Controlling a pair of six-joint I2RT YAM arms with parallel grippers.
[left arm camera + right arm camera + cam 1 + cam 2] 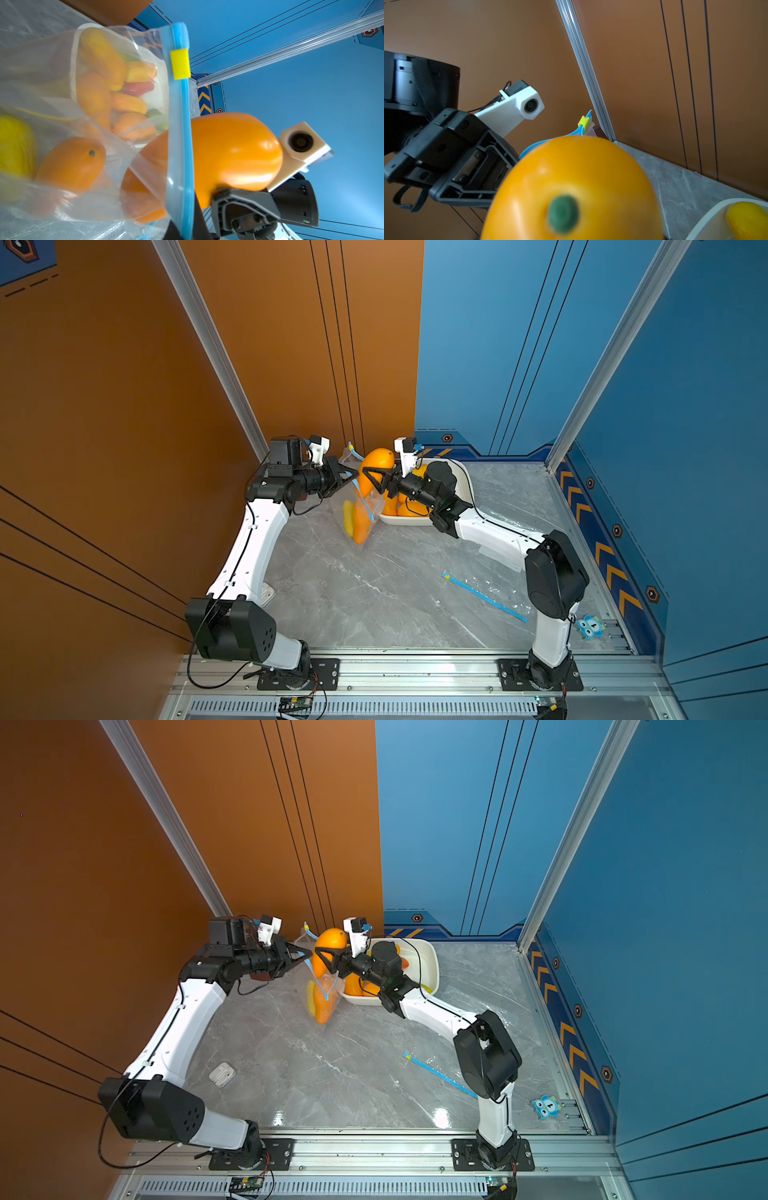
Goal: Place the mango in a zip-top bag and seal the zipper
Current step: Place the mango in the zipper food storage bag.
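Note:
An orange mango (376,462) (330,944) (575,187) hangs upright over the table, with my right gripper (371,480) (322,959) shut on it. Its lower end sits inside the mouth of the clear zip-top bag (361,514) (62,104), as the left wrist view shows. My left gripper (353,477) (308,957) is shut on the bag's blue zipper strip (180,124) and holds that edge up. The yellow slider (180,64) (583,121) sits at the strip's far end. An orange fruit (70,164) and a yellow one (14,145) lie in the bag. In the right wrist view the mango hides my own jaws.
A white basin (465,485) with several fruits stands just right of the bag, under my right arm. A second clear bag with a blue zipper (484,596) lies flat at the front right. A blue owl toy (590,626) and a white case (222,1074) lie near the edges.

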